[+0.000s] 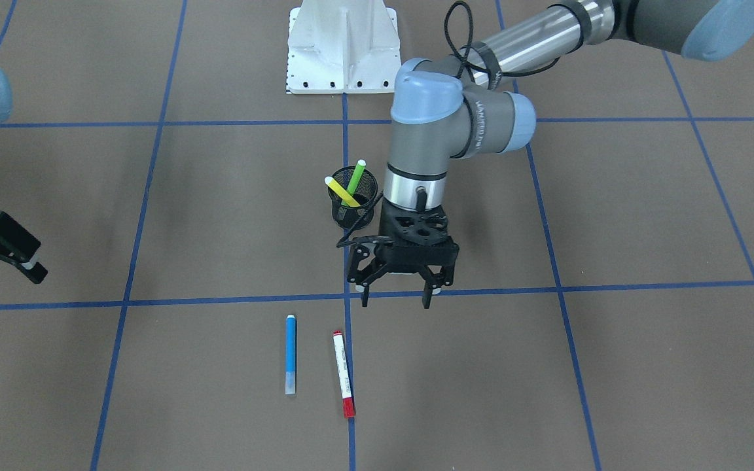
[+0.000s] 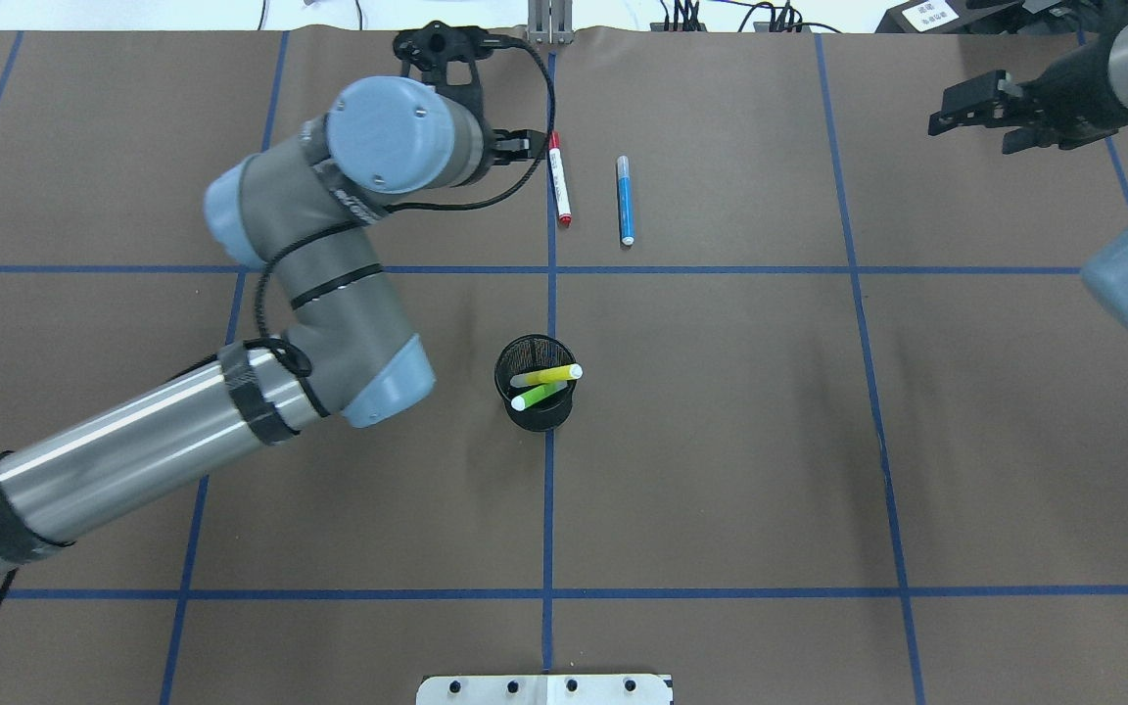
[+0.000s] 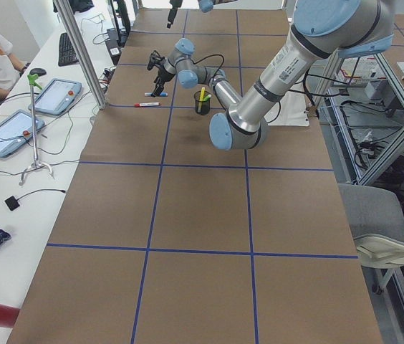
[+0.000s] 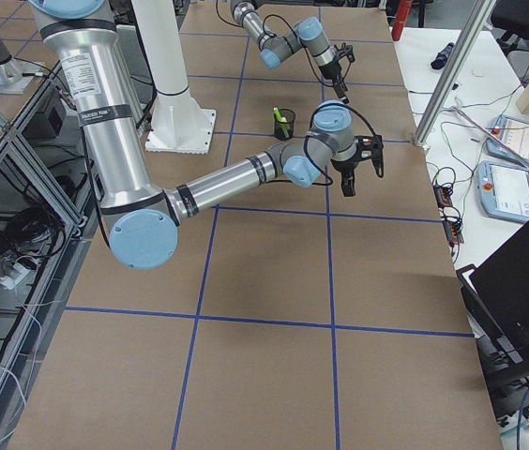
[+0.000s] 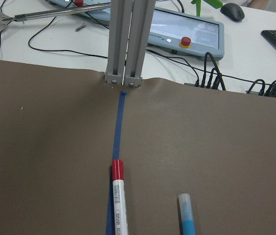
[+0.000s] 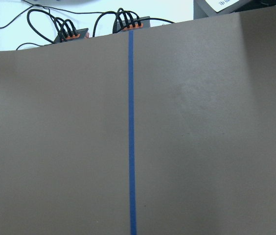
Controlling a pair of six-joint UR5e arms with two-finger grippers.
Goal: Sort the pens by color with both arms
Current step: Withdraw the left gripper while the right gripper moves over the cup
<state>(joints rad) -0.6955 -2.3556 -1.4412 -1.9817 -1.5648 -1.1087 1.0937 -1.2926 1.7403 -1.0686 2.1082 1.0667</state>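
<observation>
The fingers [image 1: 429, 294] of my left gripper [image 1: 395, 299] were spread wide and held nothing. They pointed down and hung above the table [image 1: 612, 366] without touching it. Just ahead of them, on the side away from my base, lay the red-ended pen [image 1: 343, 373]. It was a white barrel with a red cap at each end, lying flat along a blue tape line [image 1: 349, 445]. My left wrist camera looked along it, with its farther red cap just below the middle of the view. The blue pen [image 1: 290, 354] lay flat beside it on my right, roughly parallel and a little apart.

Behind my left gripper, toward my base, stood the black mesh cup [image 1: 351, 219], upright on the same tape line. The yellow pen [image 1: 341, 191] and the light green pen [image 1: 356, 175] stood in it, leaning across each other. My left arm [image 1: 527, 39] reached out past the cup's left side to get there.

My right gripper [image 1: 9, 278] was also open and empty. It hovered well off to my right, far from both loose pens. Its wrist camera caught nearly the whole blue pen at the edge of the view. The white pedestal base [image 1: 341, 46] sat at my side of the table.
</observation>
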